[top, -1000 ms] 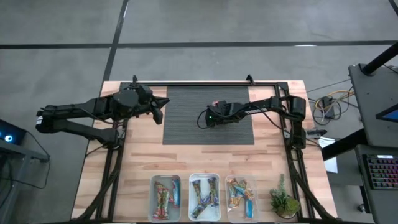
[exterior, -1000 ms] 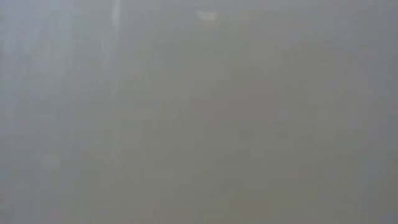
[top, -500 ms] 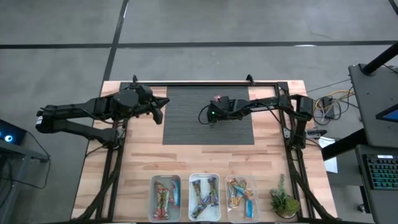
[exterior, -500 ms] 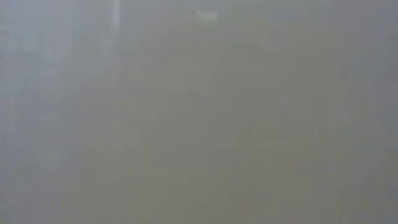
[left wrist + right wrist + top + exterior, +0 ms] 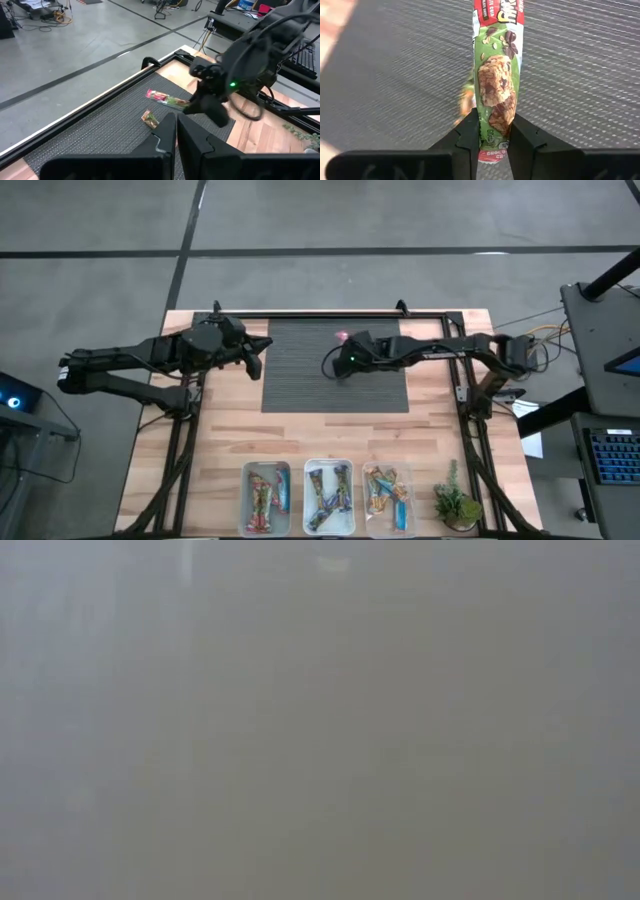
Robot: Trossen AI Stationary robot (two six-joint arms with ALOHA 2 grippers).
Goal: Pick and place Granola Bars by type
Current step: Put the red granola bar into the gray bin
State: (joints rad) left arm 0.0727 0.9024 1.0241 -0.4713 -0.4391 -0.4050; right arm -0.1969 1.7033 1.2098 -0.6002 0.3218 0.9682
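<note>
My right gripper (image 5: 343, 348) hangs over the middle of the dark ribbed mat (image 5: 300, 390), shut on a granola bar (image 5: 496, 85) in a green and red wrapper. The bar's red tip (image 5: 343, 336) shows past the gripper toward the far edge. A second small bar (image 5: 149, 117) in a brownish wrapper lies flat on the mat below it. My left gripper (image 5: 256, 363) waits shut above the mat's left edge, touching nothing. More bars lie in three clear bins (image 5: 327, 463) at the near edge. The low view is a grey blur. My right gripper pinches the green and red bar near one end (image 5: 492, 131), a finger (image 5: 469, 131) on each long edge. The fingers slant down from the table's right side and run along the bar. The bar sticks out beyond the fingertips, clear of the mat (image 5: 162, 97).
A black frame rail (image 5: 330, 314) borders the table's far side, with rails down both sides. A small potted plant (image 5: 455, 502) stands at the near right, beside the bins. Bare wood lies between the mat and the bins.
My right gripper has risen from the mat with the green and red bar, tipping less steeply downward. The bar has come up clear of the mat, and its red tip has shifted a little toward the far edge.
</note>
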